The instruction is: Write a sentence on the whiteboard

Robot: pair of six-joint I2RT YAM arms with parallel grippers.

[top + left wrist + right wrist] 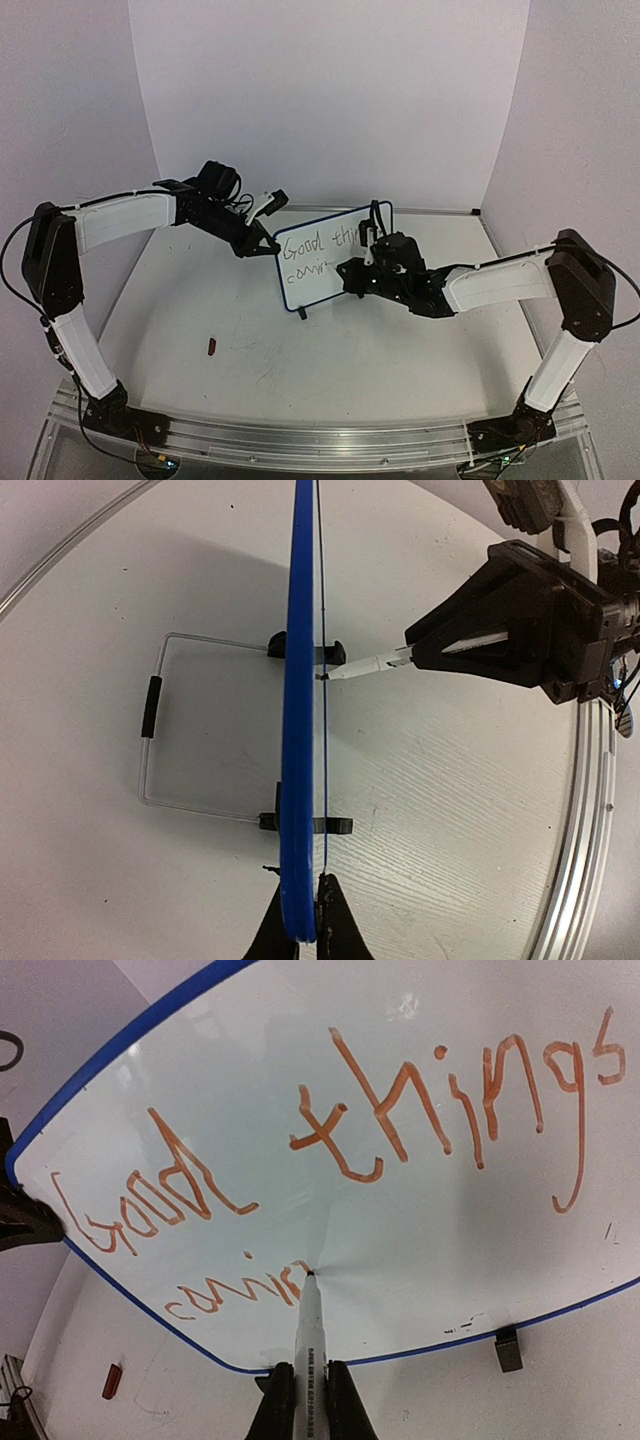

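While the left gripper (303,905) clamps the left edge of the whiteboard (316,292), upright at the middle of the table (250,350), the right gripper (305,1390), closed on the marker (307,1320), needs light, even tip pressure to finish "coming" in the sentence (320,1128).

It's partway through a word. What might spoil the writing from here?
The white marker pen in the right claw presses on the blue-rimmed white board, which the left claw pinches at one edge only; a hard push might tilt it. The orange-brown letters could smear if the claw brushes them.
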